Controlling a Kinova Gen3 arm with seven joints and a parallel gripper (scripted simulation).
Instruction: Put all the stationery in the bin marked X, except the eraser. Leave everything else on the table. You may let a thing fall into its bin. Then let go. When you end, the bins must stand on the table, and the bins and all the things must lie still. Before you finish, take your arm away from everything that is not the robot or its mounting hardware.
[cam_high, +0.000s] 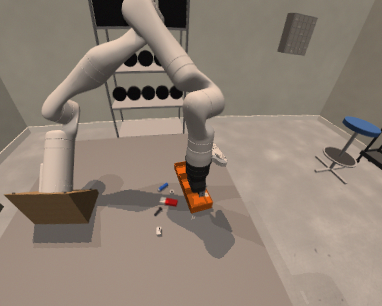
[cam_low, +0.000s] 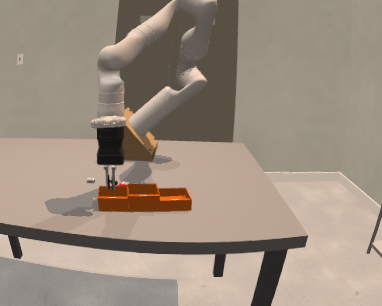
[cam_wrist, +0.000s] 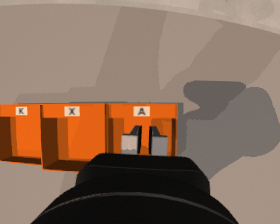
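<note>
The gripper (cam_low: 111, 182) is hanging low over the end compartment of the orange bins (cam_low: 170, 200), its fingers standing narrow and reaching just inside the rim. I cannot tell whether anything thin is pinched between them, as only dark edges are showing in the gap. The labels on the bins are showing K, X and A. The blue stick (cam_high: 163, 187), likely stationery, is lying on the table near the bins, with the red-and-white eraser (cam_high: 169, 201) just in front of it. The stick is looking small, light and stiff, and probably round enough to roll, so I am judging that gripping it across its middle would be safest.
</note>
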